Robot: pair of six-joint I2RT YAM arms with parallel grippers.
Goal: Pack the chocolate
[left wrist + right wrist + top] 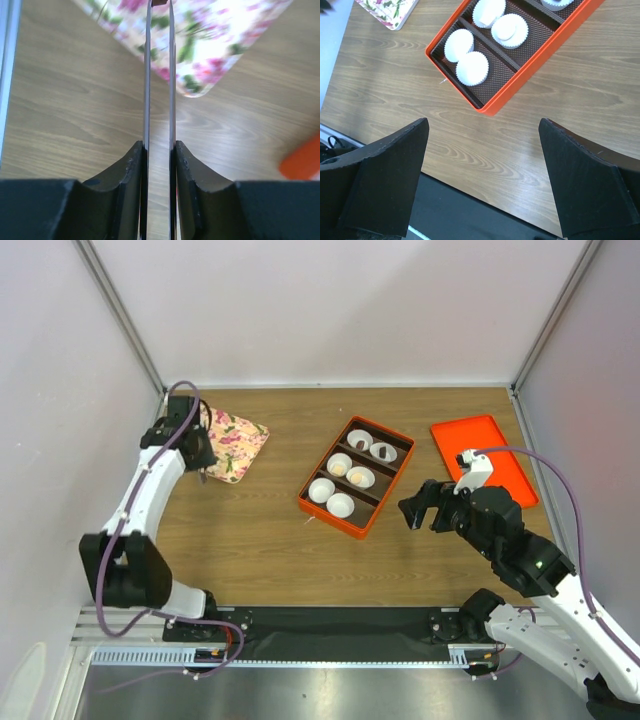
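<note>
My left gripper [205,470] hangs over the near corner of a floral tray [235,438]. In the left wrist view its two long thin blades stand nearly together, and a dark brown chocolate piece [160,2] fills the gap at their tips by the top edge. The orange divided box [312,508] holds several white paper cups [341,504]. Two far cups hold dark chocolate [361,439] and two middle cups hold pale golden pieces [359,478]. My right gripper [420,506] is open and empty, hovering over bare table to the right of the box [492,106].
An orange lid [484,458] lies flat at the right, behind my right arm. The floral tray [215,40] sits close to the left wall. White walls close the table on three sides, and a black rail runs along its near edge.
</note>
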